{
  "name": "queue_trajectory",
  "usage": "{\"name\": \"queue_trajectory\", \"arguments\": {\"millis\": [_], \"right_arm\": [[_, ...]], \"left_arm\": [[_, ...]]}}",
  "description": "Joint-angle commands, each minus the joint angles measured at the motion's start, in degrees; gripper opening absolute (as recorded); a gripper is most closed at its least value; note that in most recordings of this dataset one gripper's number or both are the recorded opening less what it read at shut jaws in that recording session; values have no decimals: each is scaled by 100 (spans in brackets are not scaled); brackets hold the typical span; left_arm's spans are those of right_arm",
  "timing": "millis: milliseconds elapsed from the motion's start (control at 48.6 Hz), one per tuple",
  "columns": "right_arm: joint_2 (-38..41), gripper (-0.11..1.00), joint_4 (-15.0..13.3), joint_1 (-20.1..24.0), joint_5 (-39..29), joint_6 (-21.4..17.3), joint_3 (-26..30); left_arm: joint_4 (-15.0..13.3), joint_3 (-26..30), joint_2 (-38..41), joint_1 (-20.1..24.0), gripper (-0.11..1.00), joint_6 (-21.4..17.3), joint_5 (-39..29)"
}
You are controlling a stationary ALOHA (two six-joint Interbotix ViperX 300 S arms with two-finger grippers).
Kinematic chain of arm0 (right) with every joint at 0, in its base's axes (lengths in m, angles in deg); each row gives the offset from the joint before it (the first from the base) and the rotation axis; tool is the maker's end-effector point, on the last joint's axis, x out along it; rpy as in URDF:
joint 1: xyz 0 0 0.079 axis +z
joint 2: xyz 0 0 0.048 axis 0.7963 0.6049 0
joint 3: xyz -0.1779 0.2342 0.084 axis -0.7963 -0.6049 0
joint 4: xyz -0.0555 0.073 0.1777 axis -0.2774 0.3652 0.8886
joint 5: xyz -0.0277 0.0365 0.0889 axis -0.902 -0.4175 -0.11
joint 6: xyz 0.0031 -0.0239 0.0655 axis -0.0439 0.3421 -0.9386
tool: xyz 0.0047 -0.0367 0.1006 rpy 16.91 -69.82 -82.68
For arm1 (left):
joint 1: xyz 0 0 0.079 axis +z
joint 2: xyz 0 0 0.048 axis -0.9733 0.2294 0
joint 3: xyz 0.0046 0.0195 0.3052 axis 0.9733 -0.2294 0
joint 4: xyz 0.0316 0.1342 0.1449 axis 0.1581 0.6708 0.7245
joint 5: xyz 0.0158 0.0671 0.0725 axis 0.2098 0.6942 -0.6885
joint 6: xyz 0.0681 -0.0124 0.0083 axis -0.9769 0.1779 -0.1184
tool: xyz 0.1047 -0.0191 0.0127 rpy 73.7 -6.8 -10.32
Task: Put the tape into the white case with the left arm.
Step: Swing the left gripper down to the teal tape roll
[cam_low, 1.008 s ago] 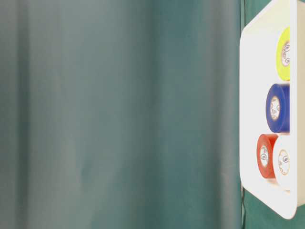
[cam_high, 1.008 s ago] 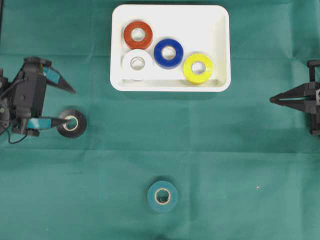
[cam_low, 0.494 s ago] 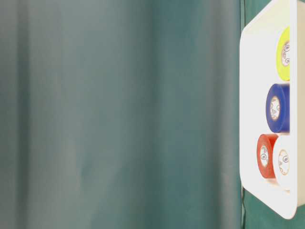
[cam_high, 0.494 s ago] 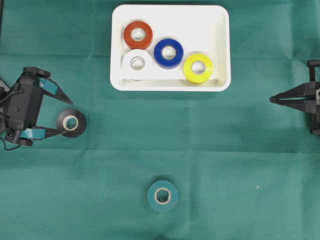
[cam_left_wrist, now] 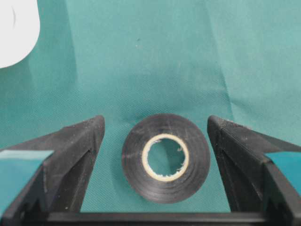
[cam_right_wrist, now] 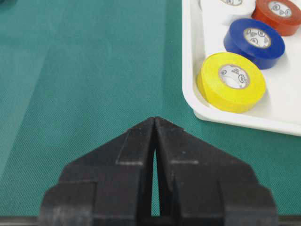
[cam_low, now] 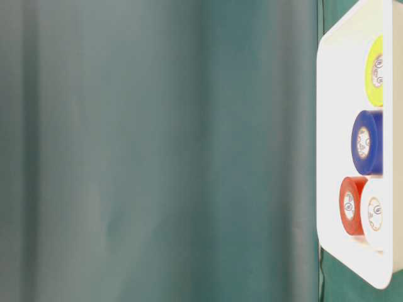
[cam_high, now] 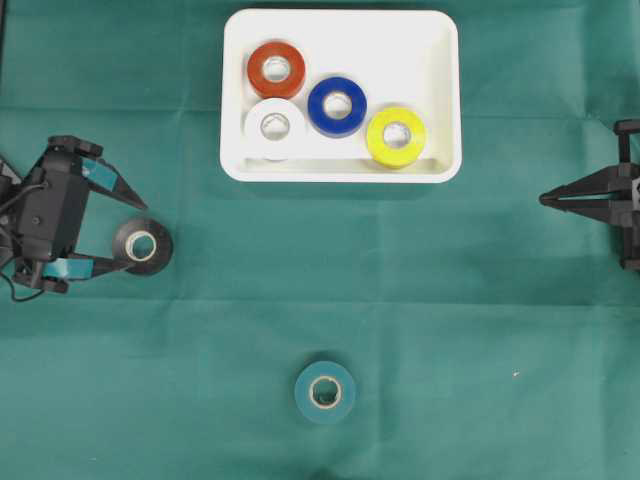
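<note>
four rolls (cam_high: pixel 338 106) in case (cam_high: pixel 440 40), one roll (cam_high: pixel 141 246) between left gripper (cam_high: pixel 132 235) fingers

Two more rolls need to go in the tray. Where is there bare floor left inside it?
The white tray is bare along its far wall and in the far right corner beyond the yellow roll. The near left is crowded: red roll, white roll and blue roll cluster together.

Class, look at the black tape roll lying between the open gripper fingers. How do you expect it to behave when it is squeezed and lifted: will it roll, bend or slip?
The black tape roll lies flat on the green cloth, so it probably won't roll unless tipped onto its edge. Its thick wound ring looks stiff and should hardly deform. Its smooth, curved side may slip in the left gripper if gripped off-centre.
</note>
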Motion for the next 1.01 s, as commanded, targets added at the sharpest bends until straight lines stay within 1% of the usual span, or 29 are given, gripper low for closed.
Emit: {"name": "queue_trajectory", "arguments": {"millis": [0,123,267,514,802,988], "right_arm": [[44,-9,-18,0,53,-9,62],[35,-9,-18,0,53,-9,62],[44,-9,-18,0,53,-9,62],[44,-9,-18,0,62,-9,62],[44,-9,-18,0,53,-9,62],[44,-9,-18,0,62,-9,62]], "left_arm": [[-9,176,167,-44,87,0,141],[-9,343,501,-141,87,-18,255],[-9,668,1028,-290,87,-26,334],[-9,1292,1863,-387,87,0,343],[-9,2268,2821,-650,87,9,360],[-9,2988,3419,-870,87,18,360]]}}
